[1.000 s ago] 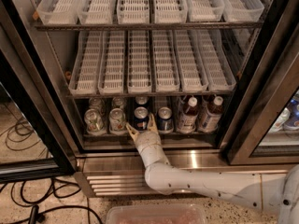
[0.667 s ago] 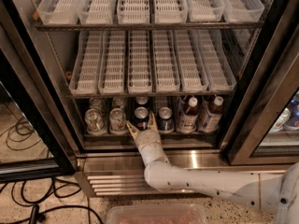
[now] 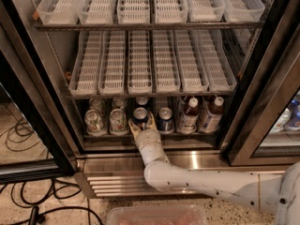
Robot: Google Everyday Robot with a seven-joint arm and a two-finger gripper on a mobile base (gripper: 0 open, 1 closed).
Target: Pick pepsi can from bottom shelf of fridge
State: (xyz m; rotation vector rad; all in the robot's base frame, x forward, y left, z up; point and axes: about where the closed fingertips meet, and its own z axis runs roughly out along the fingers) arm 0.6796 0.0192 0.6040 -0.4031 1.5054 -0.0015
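Note:
The fridge [image 3: 262,102] stands open, with white slotted lane trays on its upper tiers. Its bottom shelf [image 3: 154,136] is a dark low tier behind a metal front rail. On it stand two silver-green cans at the left, two dark blue pepsi cans in the middle, and two white-capped bottles at the right. My white arm reaches up from the lower right. My gripper [image 3: 142,124] is at the shelf front, with its fingers on either side of the left pepsi can [image 3: 140,116]. A second pepsi can [image 3: 165,119] stands just to its right.
Silver-green cans [image 3: 117,121] stand left of the gripper and white-capped bottles [image 3: 190,115] to the right. More cans sit behind in the dark. The ribbed steel base panel [image 3: 117,179] is below. Black cables [image 3: 28,210] lie on the floor at left. A clear bin [image 3: 157,215] is at the bottom.
The gripper has edged a little further in around the left pepsi can. The can and the other drinks have not moved.

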